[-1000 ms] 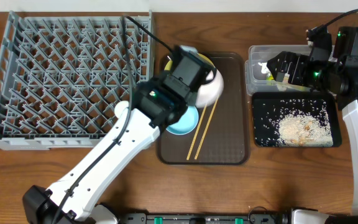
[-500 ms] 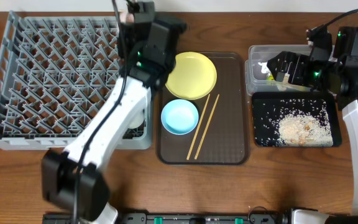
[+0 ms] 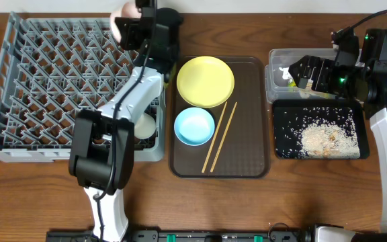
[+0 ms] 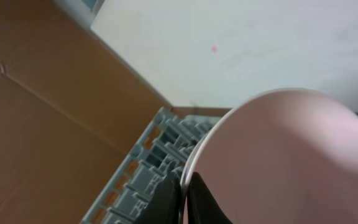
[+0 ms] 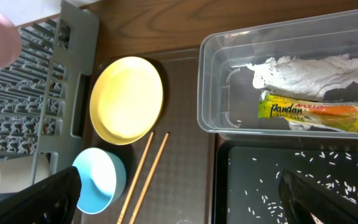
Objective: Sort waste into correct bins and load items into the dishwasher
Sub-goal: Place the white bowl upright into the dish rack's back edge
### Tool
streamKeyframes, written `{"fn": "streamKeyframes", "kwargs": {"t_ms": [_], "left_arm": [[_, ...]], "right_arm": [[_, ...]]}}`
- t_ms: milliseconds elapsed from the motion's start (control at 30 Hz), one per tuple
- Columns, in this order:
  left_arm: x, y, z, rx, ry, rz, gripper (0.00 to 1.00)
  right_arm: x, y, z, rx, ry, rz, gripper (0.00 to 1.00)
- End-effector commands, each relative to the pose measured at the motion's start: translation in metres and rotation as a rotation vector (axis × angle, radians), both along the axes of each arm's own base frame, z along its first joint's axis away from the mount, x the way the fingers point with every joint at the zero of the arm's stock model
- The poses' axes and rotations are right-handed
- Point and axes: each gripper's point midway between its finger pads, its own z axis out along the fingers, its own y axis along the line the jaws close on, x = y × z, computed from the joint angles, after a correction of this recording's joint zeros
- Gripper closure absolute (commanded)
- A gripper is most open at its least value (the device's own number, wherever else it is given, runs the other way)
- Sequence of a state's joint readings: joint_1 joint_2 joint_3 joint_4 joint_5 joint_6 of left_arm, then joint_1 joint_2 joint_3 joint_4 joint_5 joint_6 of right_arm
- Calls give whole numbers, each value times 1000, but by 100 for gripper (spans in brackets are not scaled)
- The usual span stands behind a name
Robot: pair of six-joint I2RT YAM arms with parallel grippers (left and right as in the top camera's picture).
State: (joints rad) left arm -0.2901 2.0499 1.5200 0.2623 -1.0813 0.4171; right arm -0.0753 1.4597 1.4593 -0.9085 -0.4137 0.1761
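My left gripper (image 3: 138, 28) is shut on the rim of the pink bowl (image 3: 123, 27) and holds it tilted over the far right corner of the grey dish rack (image 3: 59, 87). The left wrist view shows the jaws (image 4: 184, 200) clamped on the bowl's rim (image 4: 291, 162). A cream cup (image 3: 144, 126) lies in the rack. The yellow plate (image 3: 205, 81), blue bowl (image 3: 194, 126) and two chopsticks (image 3: 219, 136) lie on the brown tray. My right gripper (image 3: 308, 72) is open and empty over the clear tub (image 3: 274, 84), which holds white paper (image 5: 309, 65) and the wrapper (image 5: 316, 110). Rice (image 3: 321, 140) lies in the black tray (image 3: 279, 134).
The brown serving tray (image 3: 250, 134) sits between the rack and the bins. The right wrist view shows the plate (image 5: 126, 99), blue bowl (image 5: 98, 180), chopsticks (image 5: 145, 174) and the rack's edge (image 5: 73, 74). Bare wooden table lies in front.
My left arm has carried the pink bowl from over the brown tray up and left to the rack's far right corner. The right arm has not moved.
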Motion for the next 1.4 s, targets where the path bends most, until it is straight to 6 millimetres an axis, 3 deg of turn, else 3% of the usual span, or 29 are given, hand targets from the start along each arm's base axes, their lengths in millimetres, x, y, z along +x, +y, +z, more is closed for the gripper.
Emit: {"fn": "streamKeyframes", "kwargs": {"t_ms": [0, 433, 800, 1200, 1367], "left_arm": [[-3, 24, 1, 39, 27, 68, 93], [6, 21, -46, 55, 118, 37, 93], [9, 19, -40, 99, 144, 20, 93], [16, 10, -11, 229, 166, -11, 93], [16, 5, -14, 244, 195, -24, 93]], "right_arm": [[0, 3, 1, 5, 0, 3, 1], [0, 3, 1, 5, 0, 3, 1], [0, 3, 1, 5, 0, 3, 1], [0, 3, 1, 5, 0, 3, 1], [0, 3, 1, 5, 0, 3, 1]]}}
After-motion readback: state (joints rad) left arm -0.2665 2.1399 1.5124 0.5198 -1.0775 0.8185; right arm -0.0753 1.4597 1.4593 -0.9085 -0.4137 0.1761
